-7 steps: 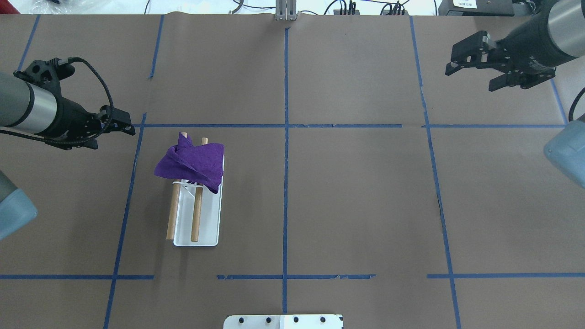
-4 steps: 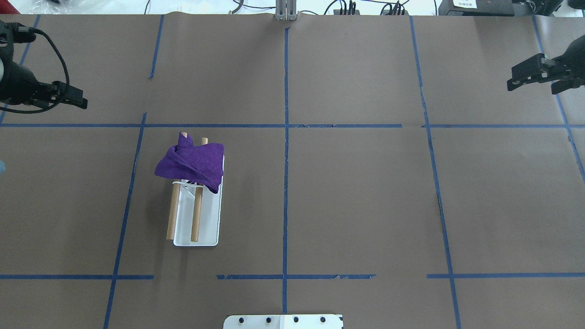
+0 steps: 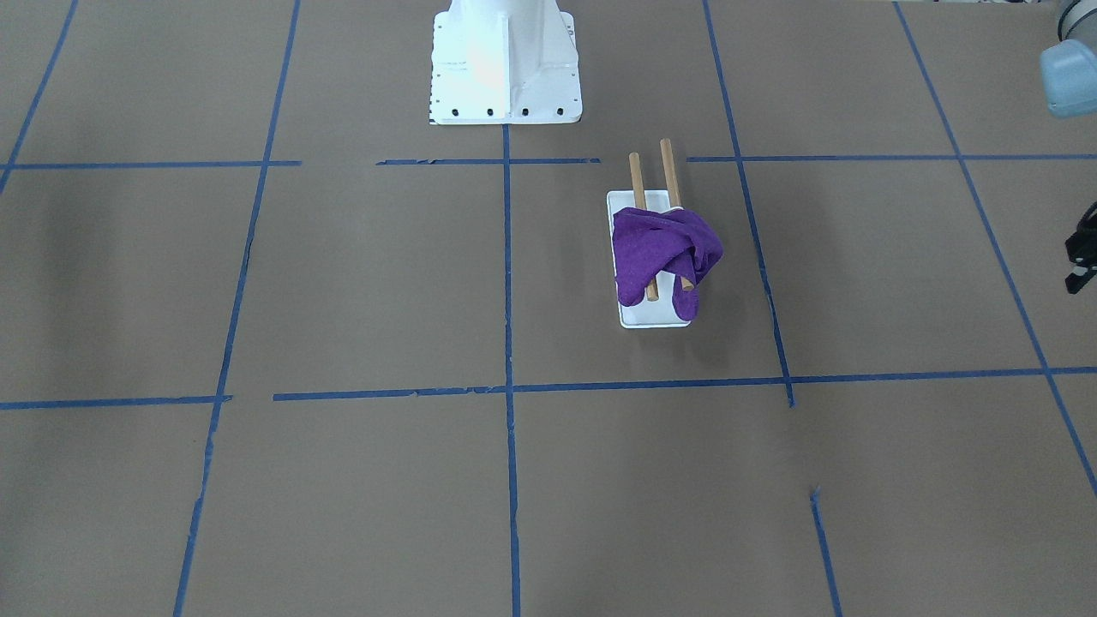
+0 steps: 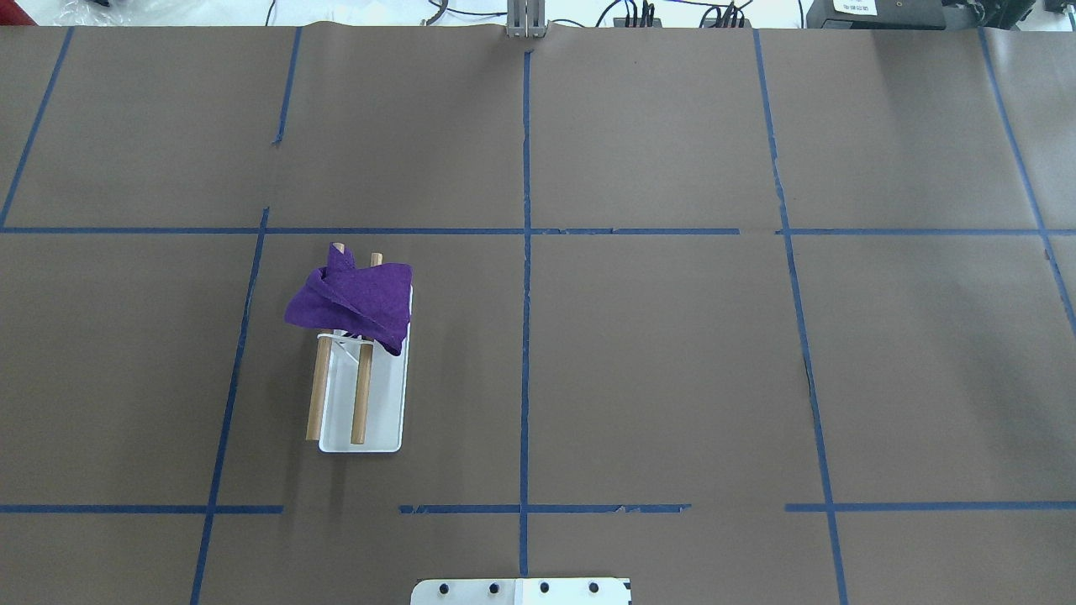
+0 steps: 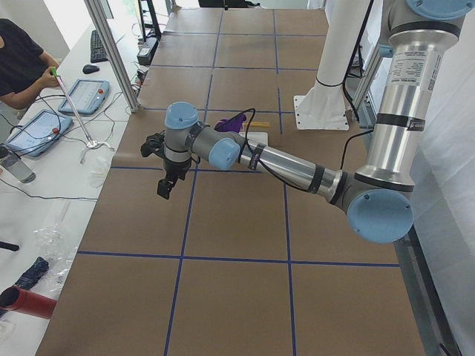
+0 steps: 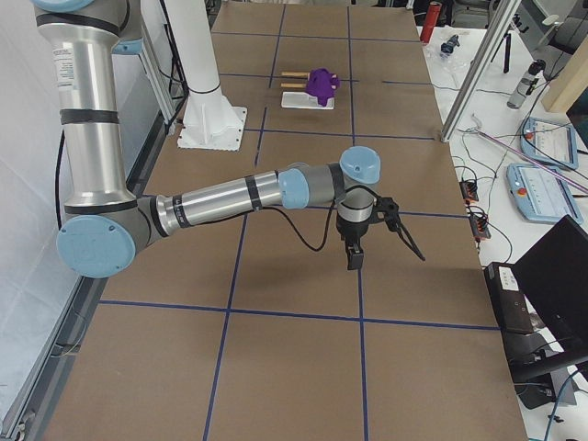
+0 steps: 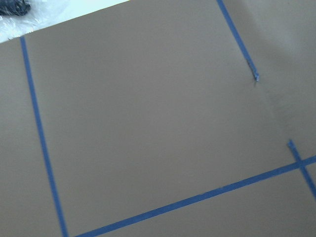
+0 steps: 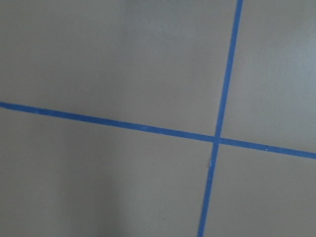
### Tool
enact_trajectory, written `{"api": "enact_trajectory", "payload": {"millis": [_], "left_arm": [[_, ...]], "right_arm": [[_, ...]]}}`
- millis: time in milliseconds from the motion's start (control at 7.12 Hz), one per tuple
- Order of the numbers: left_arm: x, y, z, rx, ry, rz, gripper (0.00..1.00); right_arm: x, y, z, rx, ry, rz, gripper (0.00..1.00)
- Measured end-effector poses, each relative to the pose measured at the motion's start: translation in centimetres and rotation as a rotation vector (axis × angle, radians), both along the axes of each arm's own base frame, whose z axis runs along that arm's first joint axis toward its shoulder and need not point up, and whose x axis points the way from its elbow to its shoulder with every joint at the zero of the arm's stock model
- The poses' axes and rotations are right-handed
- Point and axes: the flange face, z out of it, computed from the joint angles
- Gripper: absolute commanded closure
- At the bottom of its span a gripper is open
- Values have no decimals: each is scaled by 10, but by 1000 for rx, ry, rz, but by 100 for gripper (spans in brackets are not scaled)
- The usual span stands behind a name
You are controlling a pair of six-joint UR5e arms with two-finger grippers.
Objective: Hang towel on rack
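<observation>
The purple towel [image 4: 357,294] lies bunched over the far end of the rack's two brown dowels [image 4: 361,395], and part of it droops toward the white base [image 4: 382,412]. It also shows in the front view [image 3: 660,248] on the rack [image 3: 656,317]. Both grippers are far from it and outside the overhead view. The left gripper [image 5: 163,189] hangs over the table's left end. The right gripper [image 6: 354,257] hangs over the right end. I cannot tell whether either is open or shut. The right wrist view shows only brown paper and blue tape.
The white robot pedestal [image 3: 504,60] stands at the table's near edge. A dark part of the left arm's end [image 3: 1082,257] shows at the front view's right edge. A person [image 5: 18,59] and tablets sit beyond the table's far edge, by metal posts [image 5: 111,52].
Both arms have swung outward and left the overhead view, the left to the left, the right to the right. The towel and rack have not moved.
</observation>
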Motion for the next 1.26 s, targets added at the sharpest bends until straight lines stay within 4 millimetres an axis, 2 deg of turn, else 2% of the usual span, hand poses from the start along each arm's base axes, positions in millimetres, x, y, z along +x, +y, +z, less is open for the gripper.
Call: {"api": "enact_trajectory", "payload": {"millis": [140, 281, 561, 842, 1263], "left_arm": [[-15, 14, 20, -90, -6, 15, 0], [-19, 34, 40, -181, 29, 31, 0], [-22, 61, 61, -222, 96, 97, 0], [-24, 67, 69, -203, 94, 139, 0], [-36, 54, 65, -262, 114, 44, 0]], "right_arm": [[24, 7, 22, -7, 3, -49, 0], [35, 14, 34, -15, 3, -68, 0], [41, 26, 49, -37, 5, -71, 0], [41, 31, 66, -76, 0, -68, 0], [61, 39, 70, -82, -39, -26, 0]]}}
